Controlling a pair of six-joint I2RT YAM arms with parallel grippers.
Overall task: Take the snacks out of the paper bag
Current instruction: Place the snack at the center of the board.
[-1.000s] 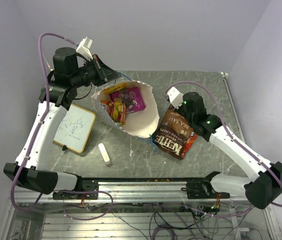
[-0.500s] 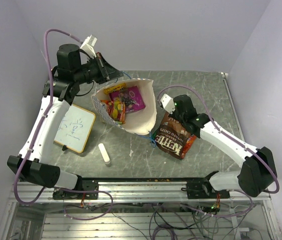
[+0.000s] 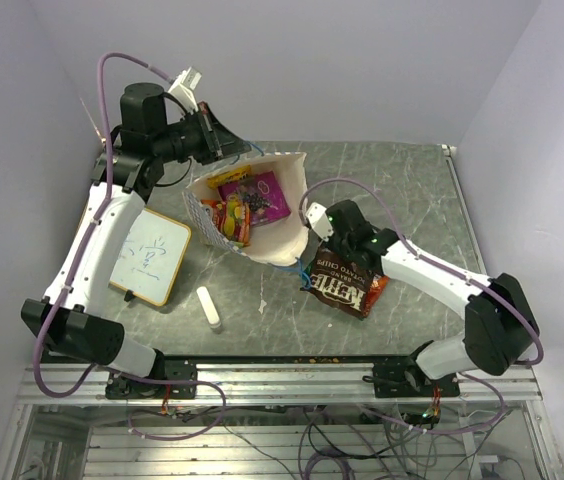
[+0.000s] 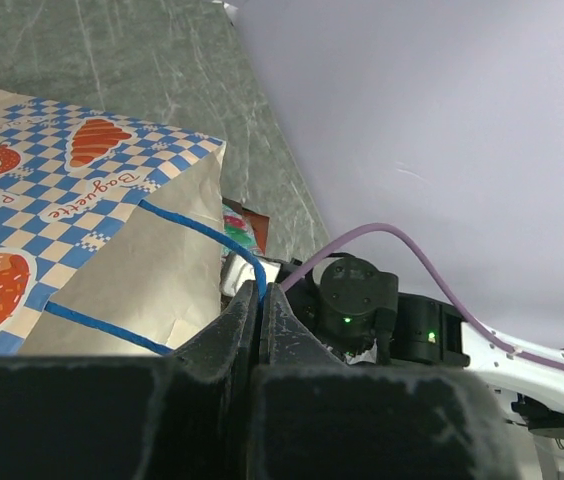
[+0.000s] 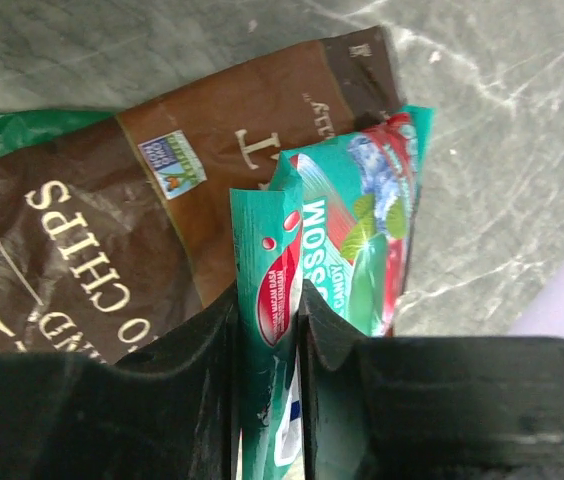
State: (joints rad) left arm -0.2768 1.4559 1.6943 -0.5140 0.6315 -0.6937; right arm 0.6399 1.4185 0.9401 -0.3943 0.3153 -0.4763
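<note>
Chips bag (image 3: 347, 280), brown, lies nearest. Right gripper (image 5: 267, 300) is slightly open around a green candy packet (image 5: 347, 235) just over it. Paper bag (image 3: 280, 242) w/ more snacks (image 3: 254, 196) sits just to its left. Far back, left gripper (image 4: 260, 305) pinches the bag's blue cord (image 4: 202, 232).

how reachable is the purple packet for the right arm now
Probably not yet: the paper bag is open, the purple packet uncovered, but the right gripper still has a teal packet between its fingers.

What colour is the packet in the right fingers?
Teal with red; the packet shows best in the right wrist view.
</note>
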